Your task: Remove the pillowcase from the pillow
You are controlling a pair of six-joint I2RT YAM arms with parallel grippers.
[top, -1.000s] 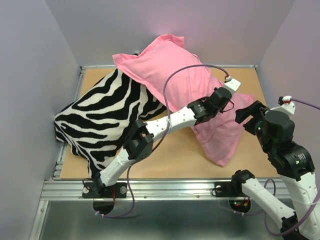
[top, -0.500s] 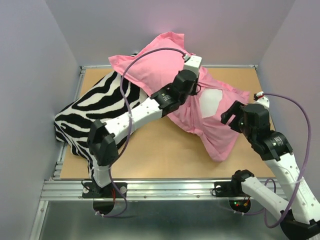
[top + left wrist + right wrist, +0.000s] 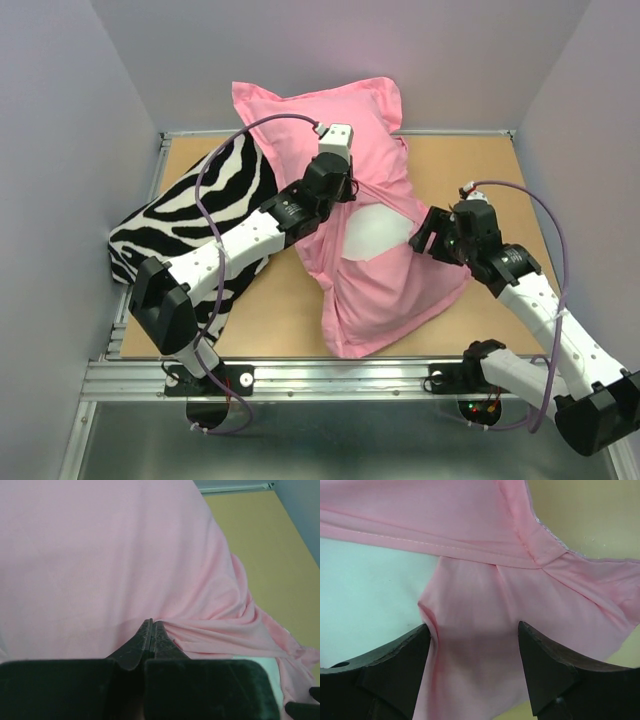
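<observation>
While the left pincer (image 3: 151, 625) is pressed together on a pleat of the pillowcase (image 3: 372, 125), with creases fanning out from its tips, the right pincer (image 3: 474, 630) stands spread over a fold of the same pink cloth beside the case's stitched hem. The pillow (image 3: 372, 232) lies mostly inside its cover in the middle of the worktop (image 3: 480, 170). Its far end is propped against the back wall and its near corner reaches toward the front rail. A patch of bare white shows through the opening between the two arms. One finger (image 3: 395, 665) of the right pincer sits against a pink pucker at the edge of that white patch. A zebra-striped pillow (image 3: 190, 215) fills the left side of the worktop, partly under the left arm, with the pink case touching it.
</observation>
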